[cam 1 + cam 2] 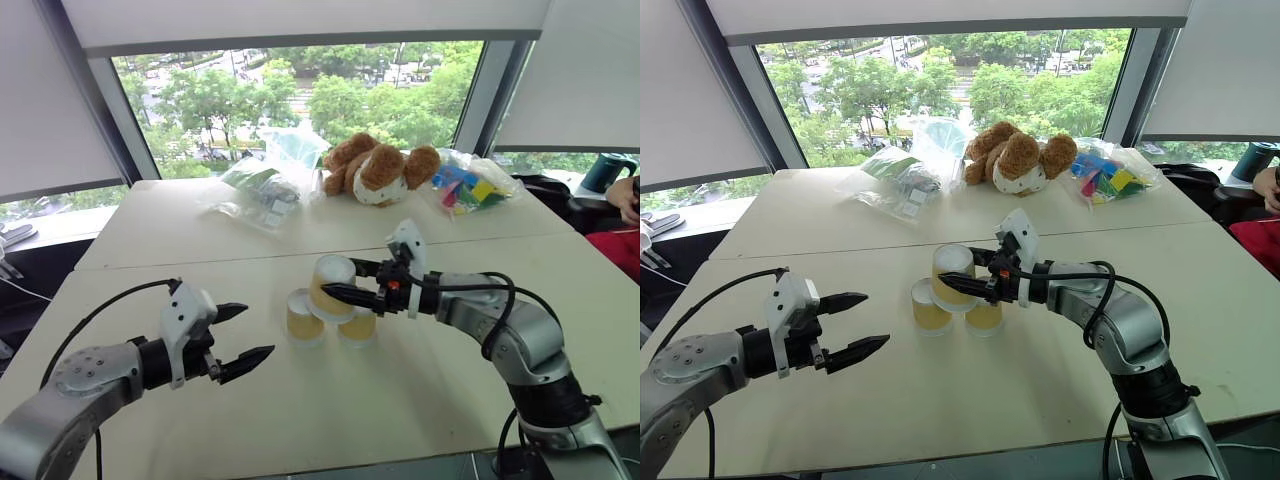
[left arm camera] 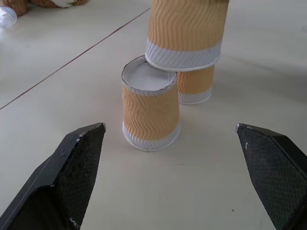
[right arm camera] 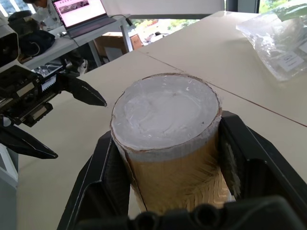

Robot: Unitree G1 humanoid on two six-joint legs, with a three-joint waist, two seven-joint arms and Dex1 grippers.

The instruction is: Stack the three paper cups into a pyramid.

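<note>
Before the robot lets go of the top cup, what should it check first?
1. Two base cups stand upside down, side by side: ok.
2. Right gripper fingers clamp the third cup: ok.
3. Third cup is upside down like the base: ok.
4. Third cup sits centred over both base cups: cannot tell; it looks over the gap.
5. Third cup rests on the base: cannot tell.
6. Left gripper is open and apart from the cups: ok.
</note>
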